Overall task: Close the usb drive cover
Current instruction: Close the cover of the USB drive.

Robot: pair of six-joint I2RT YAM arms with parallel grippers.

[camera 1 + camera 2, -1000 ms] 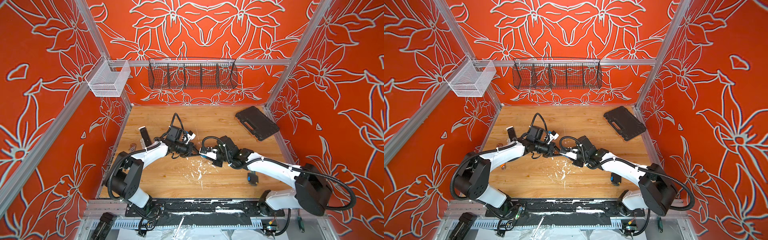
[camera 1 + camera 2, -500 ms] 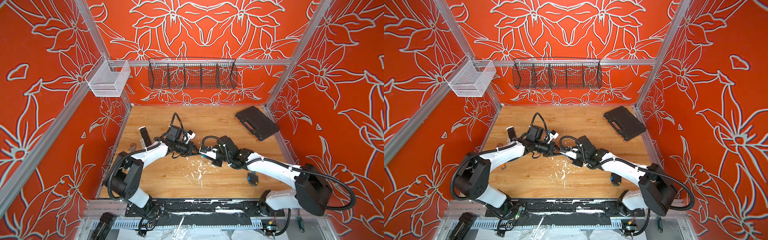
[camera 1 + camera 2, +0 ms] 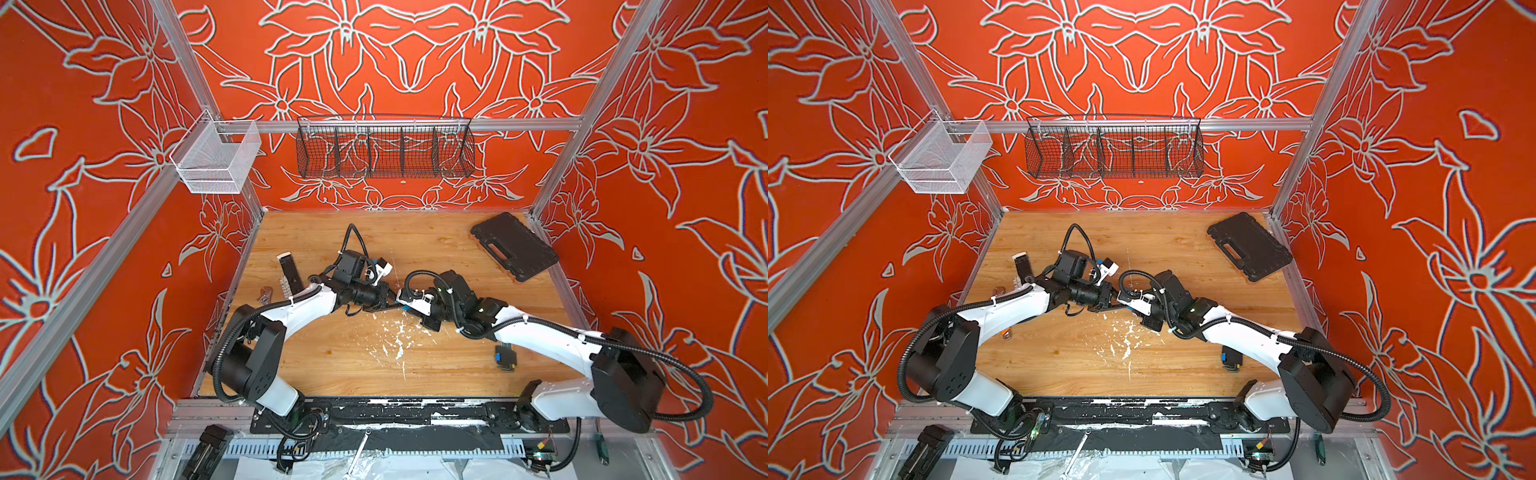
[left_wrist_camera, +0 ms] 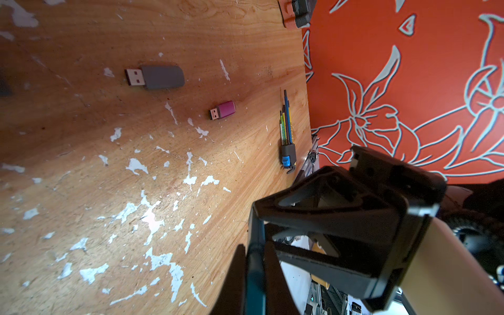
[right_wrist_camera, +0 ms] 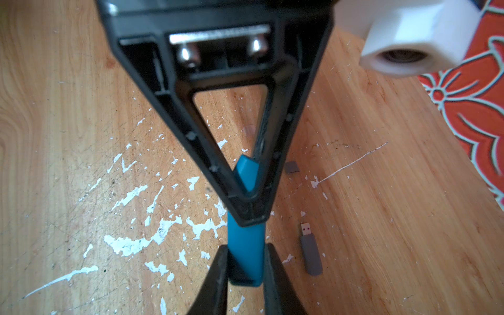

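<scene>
Your left gripper (image 5: 246, 200) and right gripper (image 5: 245, 263) meet above the middle of the counter (image 5: 68, 95), both sets of jaws clenched on opposite ends of the teal usb drive (image 5: 245, 240).

In both top views we find the left end effector (image 3: 392, 306) and right end effector (image 3: 411, 311) tip to tip at mid-frame over the table (image 3: 332, 361), the usb drive (image 5: 245, 245) between them. A case (image 3: 513, 247) lies at the table's upper right, a key set (image 3: 505, 359) at its lower right. On the back wall hangs a wire basket (image 3: 384, 151), with a mesh bin (image 3: 216, 162) to its left. A larger drive (image 4: 155, 77) and a smaller drive (image 4: 223, 110) lie apart on the table.
</scene>
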